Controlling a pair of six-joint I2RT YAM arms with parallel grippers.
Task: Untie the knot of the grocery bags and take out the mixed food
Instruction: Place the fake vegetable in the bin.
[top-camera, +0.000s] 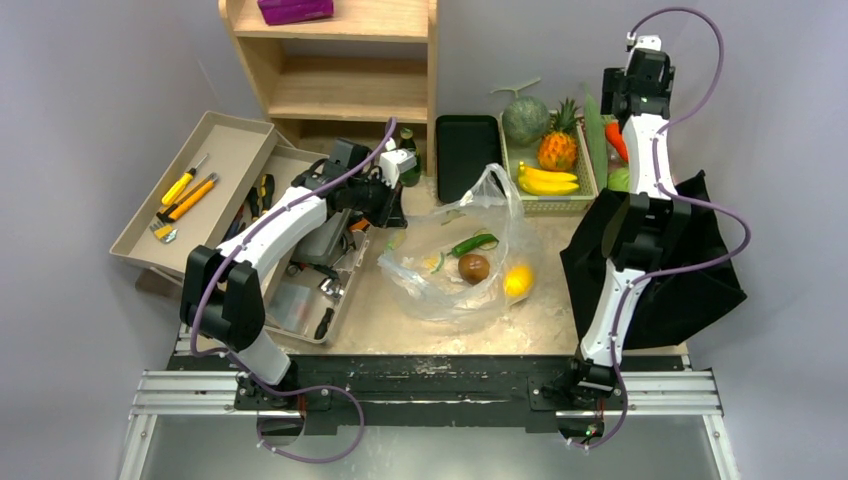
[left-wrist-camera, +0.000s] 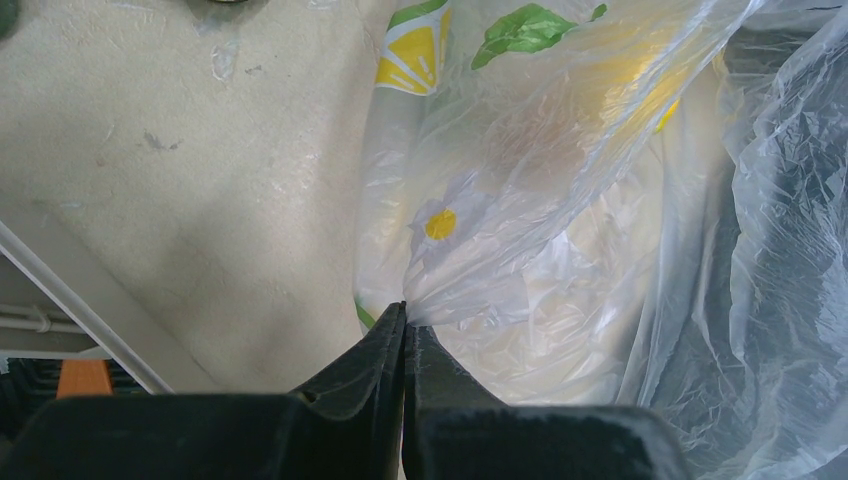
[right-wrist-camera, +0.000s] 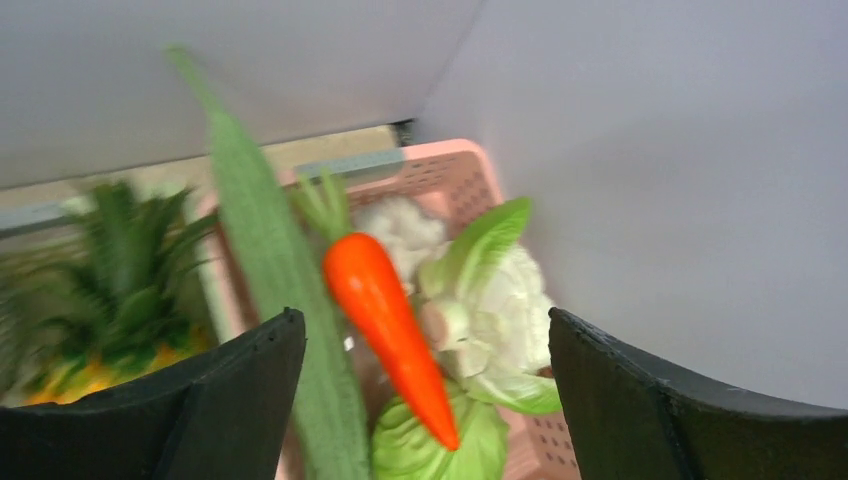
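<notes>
The plastic bag (top-camera: 455, 265), slack on the tabletop (top-camera: 400, 320), is judged light, slippery and easily torn. A bunched fold, the surest hold, is pinched in the left tool (left-wrist-camera: 404, 330). The right tool (right-wrist-camera: 425, 330) is held open over a pink basket (right-wrist-camera: 470, 175).

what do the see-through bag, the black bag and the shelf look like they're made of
See-through bag: thin glossy plastic film, crinkled and transparent. Black bag: likely matte cloth; it slumps in soft folds, no shine. Shelf: pale wood or wood-look board, faint grain, unpainted.
</notes>
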